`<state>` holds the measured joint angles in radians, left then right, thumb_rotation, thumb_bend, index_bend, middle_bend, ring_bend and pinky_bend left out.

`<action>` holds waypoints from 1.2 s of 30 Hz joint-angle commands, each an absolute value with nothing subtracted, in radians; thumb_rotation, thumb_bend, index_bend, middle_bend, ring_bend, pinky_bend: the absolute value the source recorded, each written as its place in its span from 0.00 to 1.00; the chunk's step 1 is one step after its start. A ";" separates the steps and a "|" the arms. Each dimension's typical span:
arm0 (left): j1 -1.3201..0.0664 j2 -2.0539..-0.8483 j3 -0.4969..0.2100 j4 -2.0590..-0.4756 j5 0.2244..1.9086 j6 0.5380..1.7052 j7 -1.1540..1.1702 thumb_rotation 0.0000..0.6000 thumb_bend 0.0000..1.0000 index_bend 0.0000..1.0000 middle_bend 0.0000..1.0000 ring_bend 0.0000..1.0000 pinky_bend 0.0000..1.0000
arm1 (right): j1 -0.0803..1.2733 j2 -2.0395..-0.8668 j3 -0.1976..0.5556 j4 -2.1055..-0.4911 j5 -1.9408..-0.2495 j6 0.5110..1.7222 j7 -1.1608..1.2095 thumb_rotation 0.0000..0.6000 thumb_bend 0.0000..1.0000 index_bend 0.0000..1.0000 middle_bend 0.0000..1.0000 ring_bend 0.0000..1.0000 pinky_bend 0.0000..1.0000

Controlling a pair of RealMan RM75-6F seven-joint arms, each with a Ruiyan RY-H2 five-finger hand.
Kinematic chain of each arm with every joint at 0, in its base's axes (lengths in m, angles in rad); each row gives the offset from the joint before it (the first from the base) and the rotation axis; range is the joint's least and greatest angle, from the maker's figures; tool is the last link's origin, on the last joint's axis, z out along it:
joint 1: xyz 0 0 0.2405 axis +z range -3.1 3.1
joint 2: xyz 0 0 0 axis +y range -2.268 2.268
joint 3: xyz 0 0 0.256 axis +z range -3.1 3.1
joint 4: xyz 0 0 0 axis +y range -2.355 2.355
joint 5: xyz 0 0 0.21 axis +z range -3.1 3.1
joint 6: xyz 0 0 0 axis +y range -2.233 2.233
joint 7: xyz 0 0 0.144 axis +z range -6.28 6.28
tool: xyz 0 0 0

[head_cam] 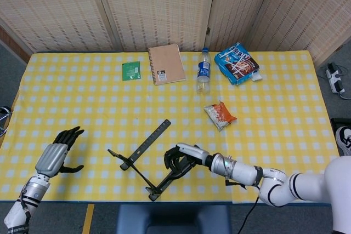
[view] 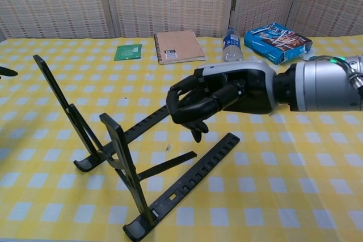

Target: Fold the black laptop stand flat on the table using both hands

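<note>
The black laptop stand (head_cam: 143,160) stands unfolded near the table's front edge, its two support arms (view: 74,114) raised and its slotted base rails (view: 193,177) lying flat. My right hand (view: 227,97) hovers above the right rail with its fingers curled in around nothing; the head view shows the right hand (head_cam: 181,157) over that rail. My left hand (head_cam: 55,154) is well left of the stand with its fingers spread and holding nothing. Only a fingertip (view: 5,72) of it shows in the chest view.
Along the far side lie a green packet (head_cam: 131,70), a brown notebook (head_cam: 166,64), a water bottle (head_cam: 203,72) and a blue snack bag (head_cam: 236,63). An orange snack packet (head_cam: 220,115) lies mid-table to the right. The yellow checked tablecloth (head_cam: 82,102) covers the table.
</note>
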<state>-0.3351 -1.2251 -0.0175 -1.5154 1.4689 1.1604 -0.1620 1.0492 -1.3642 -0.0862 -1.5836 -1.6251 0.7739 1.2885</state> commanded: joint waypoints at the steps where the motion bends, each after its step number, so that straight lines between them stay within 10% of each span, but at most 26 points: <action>1: -0.334 -1.224 -0.016 -1.517 1.465 1.160 -0.160 1.00 0.20 0.08 0.06 0.04 0.00 | 1.054 -1.362 -0.086 -1.575 -1.635 0.770 1.300 0.79 0.16 0.63 0.74 0.75 0.59; 36: -0.323 -1.228 -0.005 -1.529 1.439 1.156 -0.143 1.00 0.20 0.08 0.06 0.04 0.00 | 1.151 -1.521 -0.251 -1.475 -1.815 0.770 1.466 0.80 0.16 0.70 0.85 0.85 0.73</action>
<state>-0.3234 -1.2277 -0.0050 -1.5293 1.4392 1.1557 -0.1430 1.1467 -1.5170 -0.2457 -1.4791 -1.8100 0.7644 1.4599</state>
